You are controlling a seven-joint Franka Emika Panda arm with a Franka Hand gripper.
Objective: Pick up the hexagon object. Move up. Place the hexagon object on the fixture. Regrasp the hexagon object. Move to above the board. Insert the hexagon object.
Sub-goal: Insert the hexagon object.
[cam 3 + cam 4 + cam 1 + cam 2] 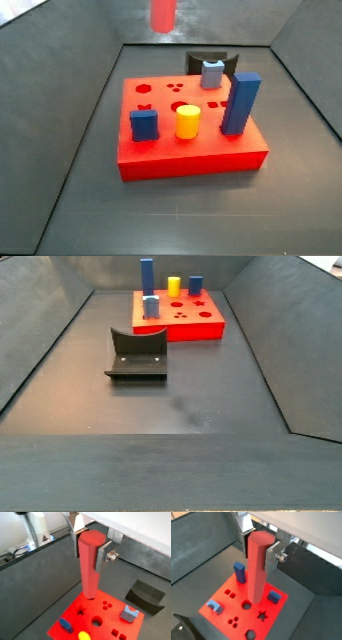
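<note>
My gripper (89, 554) is shut on the hexagon object (89, 567), a long red bar that hangs upright between the silver fingers (101, 558). Both wrist views show this grip (258, 557). The bar's lower end points down at the board (73, 619), well above its top. In a side view the bar (162, 14) shows only as a blurred red end high over the board's far edge (187, 160), and the gripper is out of frame. The black fixture (136, 354) stands empty on the floor beside the board (201, 326).
The board bears a tall blue block (242, 103), a yellow cylinder (187, 121), a short blue block (143, 125) and a grey peg (213, 73). Several open holes lie near its far side (163, 90). Dark sloping walls enclose the floor.
</note>
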